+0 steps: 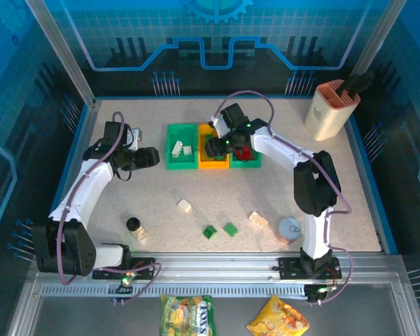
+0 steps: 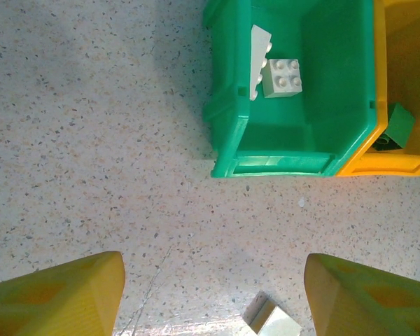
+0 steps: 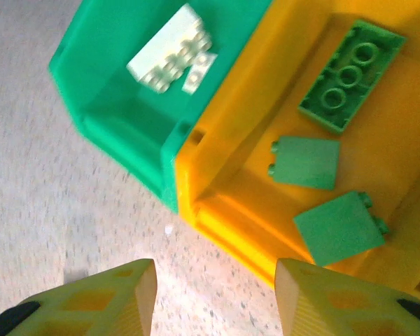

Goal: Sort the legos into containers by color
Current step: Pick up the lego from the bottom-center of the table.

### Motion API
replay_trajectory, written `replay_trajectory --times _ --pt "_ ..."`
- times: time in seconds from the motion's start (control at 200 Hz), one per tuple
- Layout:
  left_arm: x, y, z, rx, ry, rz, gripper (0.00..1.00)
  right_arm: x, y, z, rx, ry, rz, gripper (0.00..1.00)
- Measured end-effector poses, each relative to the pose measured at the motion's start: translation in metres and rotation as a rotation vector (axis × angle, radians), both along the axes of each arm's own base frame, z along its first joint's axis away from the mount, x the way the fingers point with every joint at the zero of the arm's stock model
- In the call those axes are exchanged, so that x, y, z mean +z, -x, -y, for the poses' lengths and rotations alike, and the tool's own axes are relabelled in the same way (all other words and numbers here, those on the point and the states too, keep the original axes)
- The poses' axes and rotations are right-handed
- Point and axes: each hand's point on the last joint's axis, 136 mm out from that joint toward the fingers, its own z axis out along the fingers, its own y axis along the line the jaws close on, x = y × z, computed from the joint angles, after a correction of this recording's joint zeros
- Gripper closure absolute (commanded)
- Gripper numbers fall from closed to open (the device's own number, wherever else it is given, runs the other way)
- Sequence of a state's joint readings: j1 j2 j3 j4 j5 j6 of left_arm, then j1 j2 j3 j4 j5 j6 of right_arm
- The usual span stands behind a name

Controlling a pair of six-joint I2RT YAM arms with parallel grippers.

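Three bins stand in a row: a green bin point(image 1: 182, 166) with cream legos point(image 1: 178, 148), an orange bin point(image 1: 213, 165), and a second green bin point(image 1: 246, 165) with red legos point(image 1: 245, 152). My right gripper point(image 1: 214, 147) hangs open and empty over the orange bin's front rim point(image 3: 231, 224); three green legos point(image 3: 350, 73) lie inside. My left gripper point(image 2: 213, 294) is open just left of the green bin point(image 2: 224, 133), held well above the table. A small pale block point(image 2: 269, 322) lies near its right finger. Loose on the table are cream legos point(image 1: 185, 206), point(image 1: 258, 220) and green legos point(image 1: 208, 232), point(image 1: 229, 229).
A black-lidded jar point(image 1: 135, 226) stands at the near left and a tin can point(image 1: 289, 229) at the near right, by the right arm's base. A beige-and-pink holder point(image 1: 330, 108) sits at the far right corner. Raised edges border the table.
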State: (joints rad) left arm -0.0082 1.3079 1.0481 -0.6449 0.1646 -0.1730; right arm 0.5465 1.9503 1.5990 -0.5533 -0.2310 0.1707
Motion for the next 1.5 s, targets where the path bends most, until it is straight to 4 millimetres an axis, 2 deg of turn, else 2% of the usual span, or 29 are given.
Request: replay_trajectory --times 0.315,0.435,0.575,0.72,0.89,1.231,1.366,1.501 --pt "-0.001 0.000 -0.004 0.008 -0.020 0.000 0.30 -0.001 0.046 -0.014 0.468 -0.045 0.122 0.43" --pt "-0.001 -0.001 -0.007 0.007 -0.040 0.003 0.30 -0.010 0.065 -0.015 0.632 -0.069 0.171 0.40" --pt "-0.002 -0.001 -0.008 0.010 -0.048 0.002 0.30 -0.025 0.098 -0.016 0.824 -0.058 0.233 0.40" --pt "-0.003 -0.001 -0.011 0.019 -0.061 0.002 0.30 -0.029 0.137 -0.028 1.001 -0.039 0.285 0.40" --pt "-0.003 -0.001 -0.012 0.023 -0.067 0.001 0.30 -0.037 0.172 -0.034 1.138 0.055 0.329 0.40" --pt "-0.003 -0.001 -0.012 0.023 -0.067 0.001 0.30 -0.069 0.238 -0.028 1.354 0.287 0.325 0.37" --pt "-0.003 -0.001 -0.012 0.024 -0.067 0.001 0.30 -0.076 0.253 -0.024 1.413 0.358 0.337 0.36" --pt "-0.003 -0.002 -0.012 0.025 -0.069 0.001 0.30 -0.079 0.255 -0.021 1.434 0.415 0.349 0.36"
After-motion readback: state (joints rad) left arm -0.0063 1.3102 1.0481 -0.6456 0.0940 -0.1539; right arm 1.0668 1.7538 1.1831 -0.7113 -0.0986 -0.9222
